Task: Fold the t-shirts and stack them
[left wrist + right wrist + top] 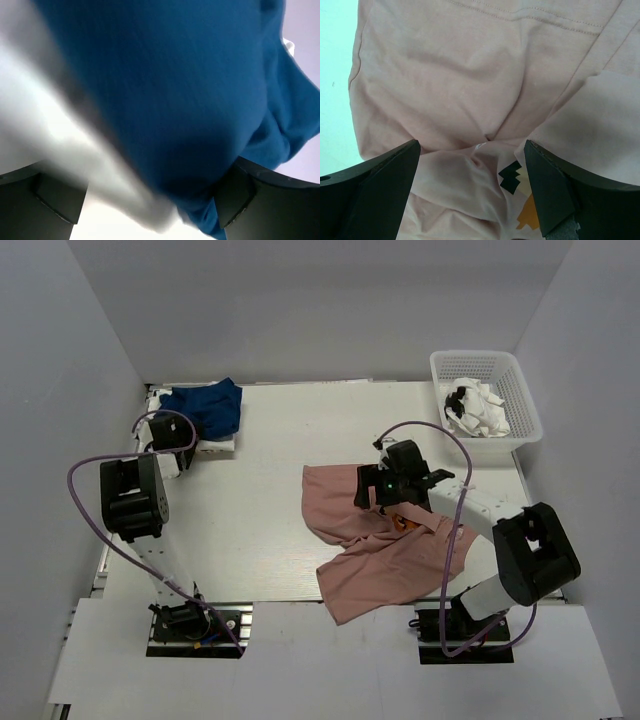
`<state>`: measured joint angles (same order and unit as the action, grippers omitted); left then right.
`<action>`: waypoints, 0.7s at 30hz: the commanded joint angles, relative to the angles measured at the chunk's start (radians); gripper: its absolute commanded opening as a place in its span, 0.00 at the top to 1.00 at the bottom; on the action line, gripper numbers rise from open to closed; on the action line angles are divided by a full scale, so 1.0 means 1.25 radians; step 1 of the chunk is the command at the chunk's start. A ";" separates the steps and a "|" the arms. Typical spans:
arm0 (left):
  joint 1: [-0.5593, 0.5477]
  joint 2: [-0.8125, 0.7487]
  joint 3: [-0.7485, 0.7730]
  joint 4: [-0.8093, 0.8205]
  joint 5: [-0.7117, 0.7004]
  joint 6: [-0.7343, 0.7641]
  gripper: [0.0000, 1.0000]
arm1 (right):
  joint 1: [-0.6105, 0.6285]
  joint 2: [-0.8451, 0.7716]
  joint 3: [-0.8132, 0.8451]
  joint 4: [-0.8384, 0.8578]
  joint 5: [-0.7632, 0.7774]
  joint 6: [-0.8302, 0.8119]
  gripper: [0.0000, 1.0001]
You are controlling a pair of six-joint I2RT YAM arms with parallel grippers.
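The dusty-pink t-shirt (385,555) lies crumpled right of the table's middle, its orange and black graphic (522,197) showing. My right gripper (385,485) hovers open just over the shirt's upper part. In the right wrist view the fingers (380,190) straddle rumpled pink cloth without pinching it. At the back left, the navy blue t-shirt (205,408) rests on a white one (218,447). My left gripper (168,436) is right at that pile, open. In the left wrist view, blue cloth (190,100) and white cloth (75,140) fill the space between its fingers (245,195).
A white plastic basket (525,405) stands at the back right, holding crumpled white cloth (480,412) with something dark on it. Grey walls close in the table on three sides. Purple cables loop from both arms.
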<state>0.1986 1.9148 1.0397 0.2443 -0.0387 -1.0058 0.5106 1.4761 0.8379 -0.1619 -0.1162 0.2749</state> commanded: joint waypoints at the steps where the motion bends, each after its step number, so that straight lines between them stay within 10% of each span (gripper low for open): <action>1: 0.024 0.054 0.063 0.067 0.053 0.044 0.00 | -0.004 0.018 0.041 0.006 -0.002 -0.016 0.10; 21: 0.046 0.256 0.281 0.099 0.068 0.045 0.13 | -0.010 0.131 0.120 -0.019 -0.005 -0.011 0.10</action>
<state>0.2523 2.2311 1.3952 0.3546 0.0860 -0.9215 0.5079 1.6306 0.9413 -0.1810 -0.1158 0.2722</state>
